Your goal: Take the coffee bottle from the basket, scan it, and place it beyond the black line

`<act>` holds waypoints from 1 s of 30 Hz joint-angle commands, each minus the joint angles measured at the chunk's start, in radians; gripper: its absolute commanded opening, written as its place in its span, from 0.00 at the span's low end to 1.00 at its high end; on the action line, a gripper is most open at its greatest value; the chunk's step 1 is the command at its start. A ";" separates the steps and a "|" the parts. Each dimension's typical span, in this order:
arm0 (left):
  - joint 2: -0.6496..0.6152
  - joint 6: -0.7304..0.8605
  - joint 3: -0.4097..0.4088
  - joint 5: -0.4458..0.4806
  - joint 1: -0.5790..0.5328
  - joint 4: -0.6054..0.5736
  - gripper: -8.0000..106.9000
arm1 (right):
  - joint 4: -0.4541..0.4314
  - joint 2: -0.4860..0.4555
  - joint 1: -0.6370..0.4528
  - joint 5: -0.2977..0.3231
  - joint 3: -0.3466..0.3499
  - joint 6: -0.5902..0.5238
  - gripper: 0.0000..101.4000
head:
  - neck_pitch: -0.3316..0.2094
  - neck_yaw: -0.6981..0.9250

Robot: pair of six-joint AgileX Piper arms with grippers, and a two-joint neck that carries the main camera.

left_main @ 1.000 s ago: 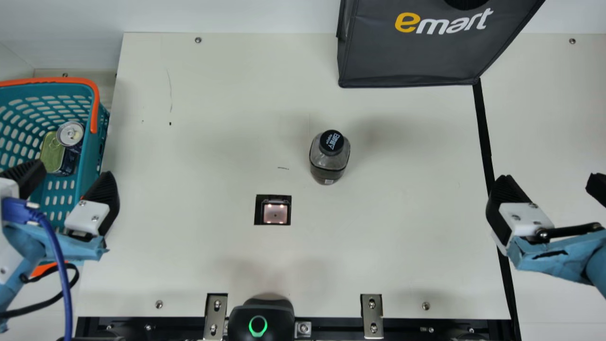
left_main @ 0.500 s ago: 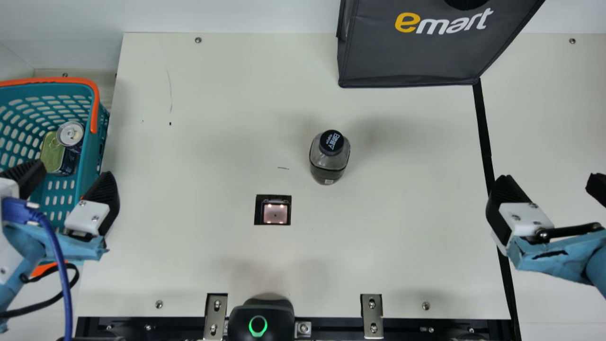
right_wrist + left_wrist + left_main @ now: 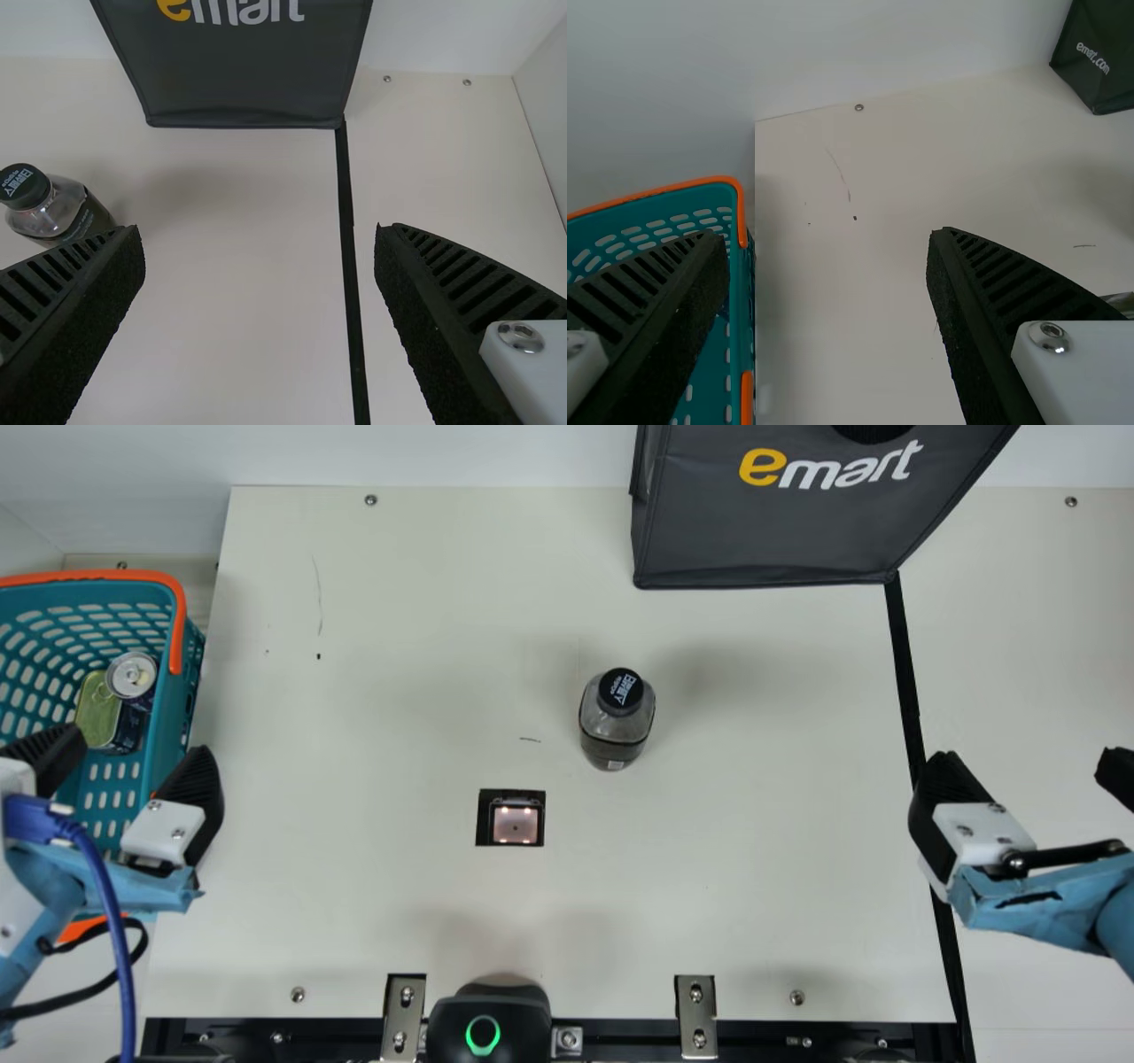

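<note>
At the far left, the teal basket [image 3: 181, 695] holds 1 round can [image 3: 132, 674] and 1 green-topped tin [image 3: 96, 710], touching. The left gripper [image 3: 137, 742] hangs over the basket's right side, its 2 fingers wide apart with nothing between them. Next comes the lit scanner window [image 3: 516, 824], then the coffee bottle [image 3: 617, 724], upright on the table, left of the black line [image 3: 905, 673]. Farthest right, the right gripper [image 3: 1028, 760] is wide and holds nothing.
</note>
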 commanded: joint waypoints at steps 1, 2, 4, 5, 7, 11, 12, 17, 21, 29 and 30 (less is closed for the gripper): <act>0.000 0.000 0.000 0.000 0.000 0.000 0.85 | 0.003 0.008 0.007 -0.007 -0.007 0.000 0.90 | -0.027 0.002; 0.000 0.000 0.000 0.000 0.000 0.000 0.85 | 0.003 0.013 0.012 -0.009 -0.011 0.000 0.90 | -0.027 0.002; 0.000 0.000 0.000 0.000 0.000 0.000 0.85 | 0.003 0.025 0.023 -0.015 -0.018 0.000 0.90 | -0.027 0.002; 0.000 0.000 0.000 0.000 0.000 0.000 0.85 | 0.003 0.031 0.029 -0.018 -0.022 0.000 0.90 | -0.027 0.002; 0.000 0.000 0.000 0.000 0.000 0.000 0.85 | 0.001 0.044 0.042 -0.025 -0.027 0.000 0.90 | -0.027 0.002; 0.000 0.000 0.000 0.000 0.000 0.000 0.85 | -0.006 0.072 0.074 -0.040 -0.038 0.005 0.90 | -0.027 0.002; 0.000 0.000 0.000 0.000 0.000 0.000 0.85 | -0.009 0.079 0.082 -0.044 -0.040 0.007 0.90 | -0.027 0.002; 0.000 0.000 0.000 0.000 0.000 0.000 0.85 | -0.031 0.116 0.135 -0.061 -0.049 0.026 0.90 | -0.027 0.002; 0.000 0.000 0.000 0.000 0.000 0.000 0.85 | -0.057 0.147 0.187 -0.077 -0.051 0.053 0.90 | -0.027 0.002; 0.000 0.000 0.000 0.000 0.000 0.000 0.85 | -0.107 0.207 0.290 -0.114 -0.047 0.118 0.90 | -0.027 0.002; 0.000 0.000 0.000 0.000 0.000 0.000 0.85 | -0.112 0.214 0.303 -0.118 -0.047 0.126 0.90 | -0.027 0.002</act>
